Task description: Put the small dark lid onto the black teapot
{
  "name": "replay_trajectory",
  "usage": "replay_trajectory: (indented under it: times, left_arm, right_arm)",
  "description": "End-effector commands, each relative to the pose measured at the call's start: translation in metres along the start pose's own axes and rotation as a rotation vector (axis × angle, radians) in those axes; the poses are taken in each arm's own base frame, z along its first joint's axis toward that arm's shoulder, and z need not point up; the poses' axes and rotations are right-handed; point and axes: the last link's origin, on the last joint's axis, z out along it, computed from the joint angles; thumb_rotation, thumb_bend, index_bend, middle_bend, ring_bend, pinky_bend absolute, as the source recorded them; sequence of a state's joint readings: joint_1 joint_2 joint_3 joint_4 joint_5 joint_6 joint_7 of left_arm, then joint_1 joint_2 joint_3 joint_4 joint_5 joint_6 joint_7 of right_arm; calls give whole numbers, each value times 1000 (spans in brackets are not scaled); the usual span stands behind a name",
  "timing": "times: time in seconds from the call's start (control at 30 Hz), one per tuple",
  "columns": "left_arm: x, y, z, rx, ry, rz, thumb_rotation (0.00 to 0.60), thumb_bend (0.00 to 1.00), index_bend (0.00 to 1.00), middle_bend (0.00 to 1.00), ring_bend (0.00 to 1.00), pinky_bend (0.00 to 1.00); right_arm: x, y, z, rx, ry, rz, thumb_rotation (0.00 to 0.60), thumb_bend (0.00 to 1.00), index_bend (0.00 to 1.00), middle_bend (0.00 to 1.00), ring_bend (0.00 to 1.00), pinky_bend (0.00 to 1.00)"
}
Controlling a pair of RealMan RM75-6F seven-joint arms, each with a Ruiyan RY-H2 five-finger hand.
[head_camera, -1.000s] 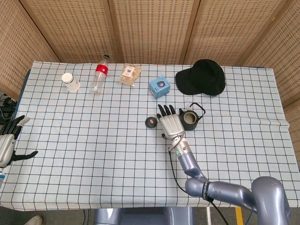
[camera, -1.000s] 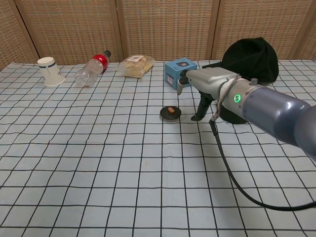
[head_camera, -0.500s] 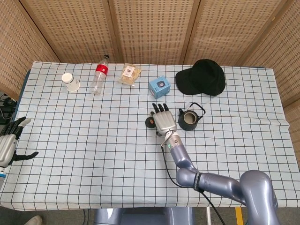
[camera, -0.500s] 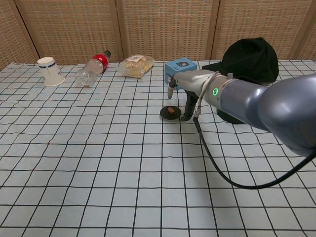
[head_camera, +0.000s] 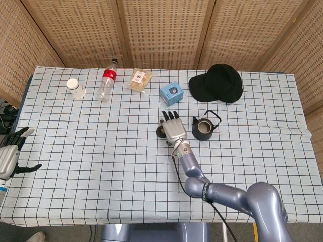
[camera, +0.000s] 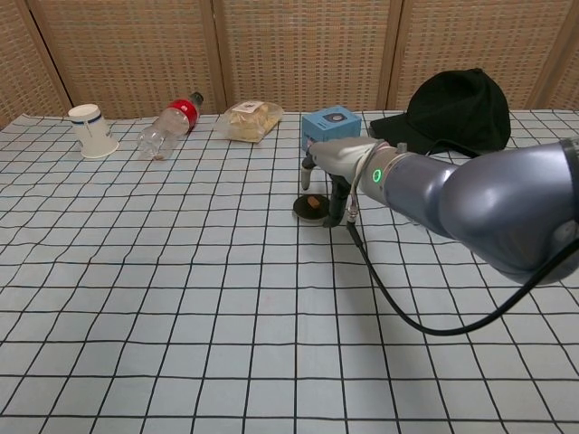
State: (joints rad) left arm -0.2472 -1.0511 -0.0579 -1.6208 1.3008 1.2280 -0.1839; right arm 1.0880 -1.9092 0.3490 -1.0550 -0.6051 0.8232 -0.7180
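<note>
The small dark lid (camera: 311, 209) with an orange knob lies flat on the checked cloth, left of the black teapot (head_camera: 204, 129). My right hand (head_camera: 172, 129) hovers over the lid with its fingers spread; in the head view it hides only the lid's right part. In the chest view the right hand (camera: 333, 170) reaches down around the lid, with a fingertip (camera: 308, 169) behind it and another (camera: 337, 217) by its right edge. It holds nothing. The arm hides the teapot in the chest view. My left hand (head_camera: 11, 157) rests open at the table's left edge.
Along the back stand a paper cup (head_camera: 76, 88), a lying bottle (head_camera: 106, 82), a snack bag (head_camera: 139, 79), a blue box (head_camera: 171, 93) and a black cap (head_camera: 218, 83). The blue box sits just behind the lid.
My right hand has moved left, from beside the teapot to over the lid, now covering only its right part in the head view. The lid, the teapot and the left hand stayed put.
</note>
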Motion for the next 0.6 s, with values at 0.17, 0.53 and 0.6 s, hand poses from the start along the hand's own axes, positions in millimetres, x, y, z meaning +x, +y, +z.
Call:
replay_trajectory:
  times: [0.17, 0.53, 0.6]
  left_arm:
    - [0, 1, -1, -6, -8, -2, 600, 106, 0, 0, 0, 0]
    - [-1, 3, -3, -20, -24, 2, 600, 106, 0, 0, 0, 0]
    - [-2, 4, -4, -25, -29, 3, 600, 106, 0, 0, 0, 0]
  right_arm:
    - [-2, -8, 5, 16, 9, -9, 600, 367, 327, 53, 0, 0]
    - [-8, -10, 14, 9, 2, -58, 600, 367, 322, 53, 0, 0]
    - [-7, -10, 16, 8, 8, -71, 600, 367, 322, 53, 0, 0]
